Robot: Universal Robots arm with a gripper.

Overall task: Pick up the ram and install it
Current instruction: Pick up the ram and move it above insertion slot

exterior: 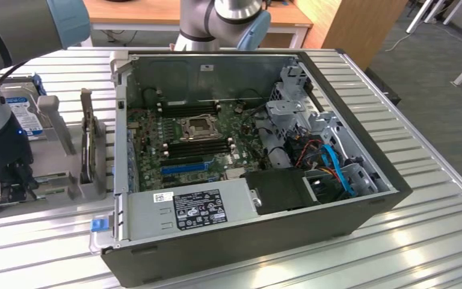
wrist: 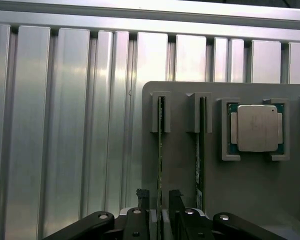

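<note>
Two rams stand on edge in slots of a grey holder point(wrist: 250, 195): one ram point(wrist: 160, 145) and a second ram point(wrist: 200, 150) beside it. My gripper point(wrist: 159, 200) is open, with a dark finger on each side of the first ram's near end and a small gap on both sides. In the exterior view the gripper point(exterior: 6, 189) is low over the holder point(exterior: 55, 159), at that view's left. The open computer case point(exterior: 255, 241) holds the motherboard with black memory slots point(exterior: 200, 147) near the processor socket point(exterior: 197, 126).
A square silver processor chip point(wrist: 255, 127) sits in a recess of the holder. A hard drive with a blue label point(exterior: 24, 117) stands behind the arm. The power supply point(exterior: 190, 208) and the drive cage point(exterior: 295, 114) crowd the case. The table point(exterior: 423, 229) is ribbed metal.
</note>
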